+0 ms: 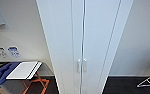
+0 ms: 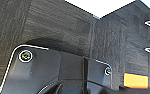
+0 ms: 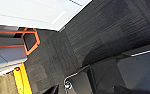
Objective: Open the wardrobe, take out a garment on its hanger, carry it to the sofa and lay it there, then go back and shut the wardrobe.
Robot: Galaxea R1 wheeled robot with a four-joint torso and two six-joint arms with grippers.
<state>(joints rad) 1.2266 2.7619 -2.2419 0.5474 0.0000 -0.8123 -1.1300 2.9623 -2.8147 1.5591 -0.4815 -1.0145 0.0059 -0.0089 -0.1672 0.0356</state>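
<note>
The wardrobe [image 1: 83, 45] stands straight ahead in the head view, tall and white, with both flat doors shut. Its two small silver handles [image 1: 81, 65] sit side by side at the seam between the doors. The wardrobe's white base [image 3: 36, 12] also appears in the right wrist view, above dark carpet. The garment, its hanger and the sofa are hidden or elsewhere.
Left of the wardrobe is an orange-legged folding stand [image 1: 34, 83] carrying a white board and blue cloth [image 1: 3, 71]. A metal rack [image 1: 148, 82] lies on the dark carpet at the right. White walls flank the wardrobe. An orange block [image 2: 136, 80] shows on the carpet.
</note>
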